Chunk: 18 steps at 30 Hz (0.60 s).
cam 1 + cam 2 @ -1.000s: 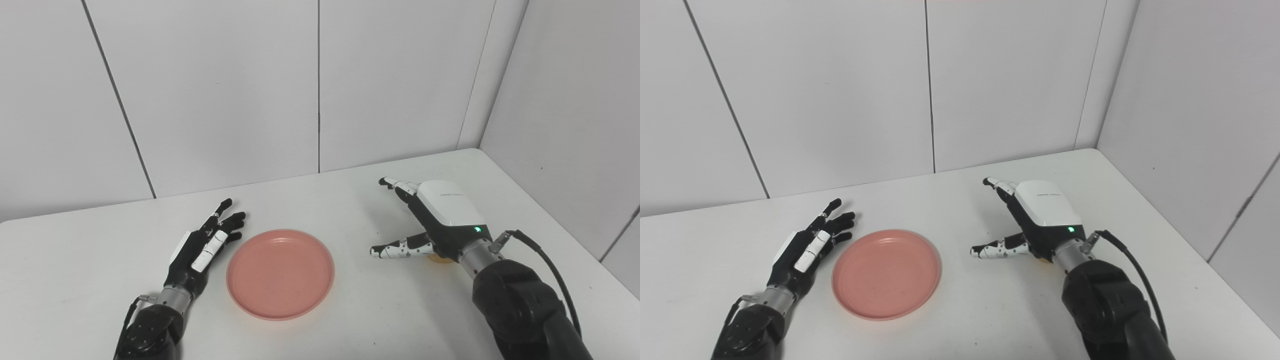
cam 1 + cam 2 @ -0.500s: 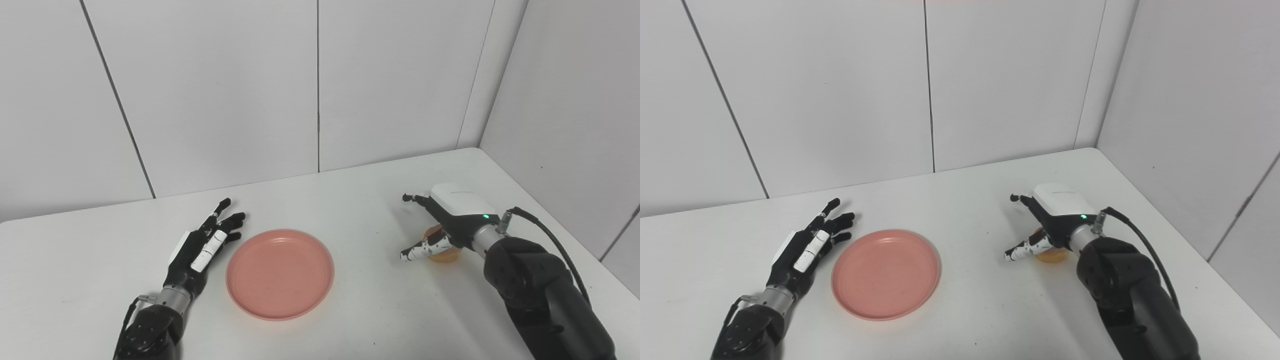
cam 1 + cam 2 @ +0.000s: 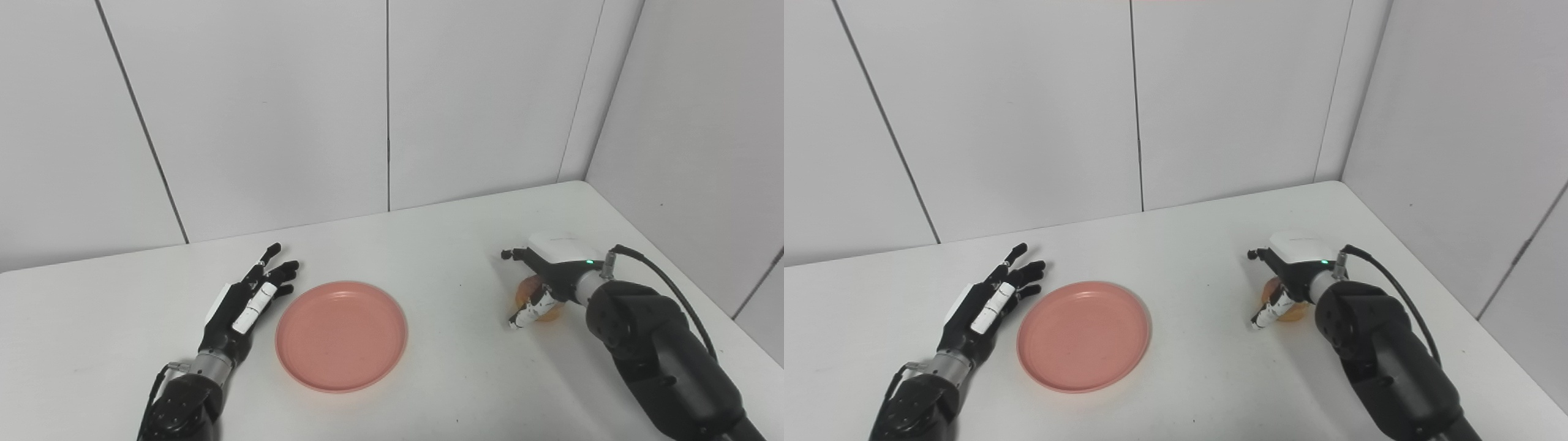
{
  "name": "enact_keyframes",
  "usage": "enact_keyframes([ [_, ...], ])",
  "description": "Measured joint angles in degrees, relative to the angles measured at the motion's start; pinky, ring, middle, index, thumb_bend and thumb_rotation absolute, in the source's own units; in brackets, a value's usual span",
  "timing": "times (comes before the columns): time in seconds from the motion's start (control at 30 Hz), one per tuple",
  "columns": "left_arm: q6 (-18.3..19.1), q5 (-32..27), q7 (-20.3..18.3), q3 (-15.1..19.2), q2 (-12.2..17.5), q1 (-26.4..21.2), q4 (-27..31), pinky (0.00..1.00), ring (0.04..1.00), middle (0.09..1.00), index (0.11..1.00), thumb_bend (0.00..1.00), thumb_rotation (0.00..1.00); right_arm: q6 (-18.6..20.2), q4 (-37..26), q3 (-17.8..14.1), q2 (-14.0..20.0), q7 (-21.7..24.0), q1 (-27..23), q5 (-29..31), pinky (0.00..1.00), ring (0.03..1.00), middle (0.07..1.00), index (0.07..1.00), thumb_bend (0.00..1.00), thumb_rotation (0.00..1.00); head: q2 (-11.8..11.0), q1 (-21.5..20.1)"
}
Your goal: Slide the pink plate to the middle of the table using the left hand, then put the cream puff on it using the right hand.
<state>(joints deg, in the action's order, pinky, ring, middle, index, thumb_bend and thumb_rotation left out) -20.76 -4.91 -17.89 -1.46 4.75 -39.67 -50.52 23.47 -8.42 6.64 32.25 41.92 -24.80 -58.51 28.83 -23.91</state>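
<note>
Across the white table (image 3: 429,245), which filled the lower half of both views, the right arm (image 3: 661,349) reached in from the right edge, bent further back toward that edge than a second earlier, when its hand had hung spread over the tabletop nearer the middle. Left of centre lay the pink plate (image 3: 341,335), flat and rim up; being round, it showed no long axis or heading, and it sat where it had been before. Just left of the plate, not visibly touching it, the left hand (image 3: 242,306) rested unmoved with its fingers (image 3: 275,269) spread, pointing away from the robot and a little to the right, holding nothing. Well to the right of the plate, the right hand (image 3: 554,275) had come down over the cream puff (image 3: 1292,310), thumb and fingers curling around the round pastry, which sat on the table; whether they already gripped it could not be told.
</note>
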Motion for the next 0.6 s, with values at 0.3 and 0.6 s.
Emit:
enact_keyframes([
  [0.3,0.59,-0.01,-0.07,-0.09,0.08,0.34,1.22,0.83,0.842,0.799,0.922,0.84,0.73,1.02,2.25,0.33,1.71,0.69,-0.27,-0.35,0.64,0.833,0.888,0.846,1.0,0.24,0.61,0.09],
  [0.6,1.77,-0.04,-0.5,-0.48,0.2,1.0,2.88,0.84,0.845,0.798,0.931,0.84,0.73,2.02,3.55,1.19,3.63,2.84,-0.29,-0.24,0.55,0.793,0.862,0.835,0.95,0.14,0.7,0.35],
])
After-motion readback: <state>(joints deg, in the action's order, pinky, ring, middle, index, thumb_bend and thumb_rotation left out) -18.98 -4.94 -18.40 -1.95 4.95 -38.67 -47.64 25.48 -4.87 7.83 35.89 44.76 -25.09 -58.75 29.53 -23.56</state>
